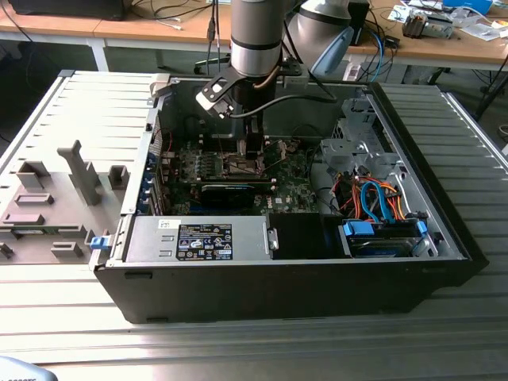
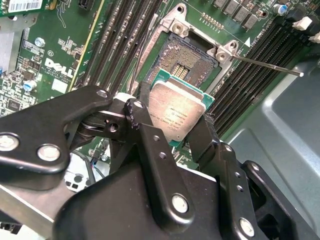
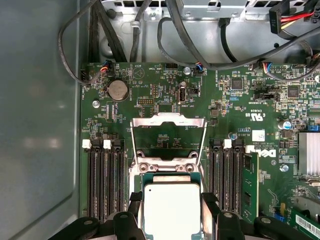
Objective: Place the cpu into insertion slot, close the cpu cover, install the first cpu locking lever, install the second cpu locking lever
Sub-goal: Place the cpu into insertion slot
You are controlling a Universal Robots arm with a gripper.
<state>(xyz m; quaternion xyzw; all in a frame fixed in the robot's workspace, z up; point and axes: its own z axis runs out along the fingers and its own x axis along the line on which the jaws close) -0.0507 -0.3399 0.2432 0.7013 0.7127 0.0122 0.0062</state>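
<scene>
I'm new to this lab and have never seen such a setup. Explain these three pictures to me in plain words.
The exterior view looks from outside at a grey robot arm reaching down into an open computer case lying on a ribbed metal table. The two wrist views come from cameras riding on that arm, looking at the green motherboard. The arm's black fingers are shut on the cpu, a small silvery chip. It hangs over the insertion slot, which is empty. The cpu cover is flipped open, and a thin locking lever sticks out unlatched.
</scene>
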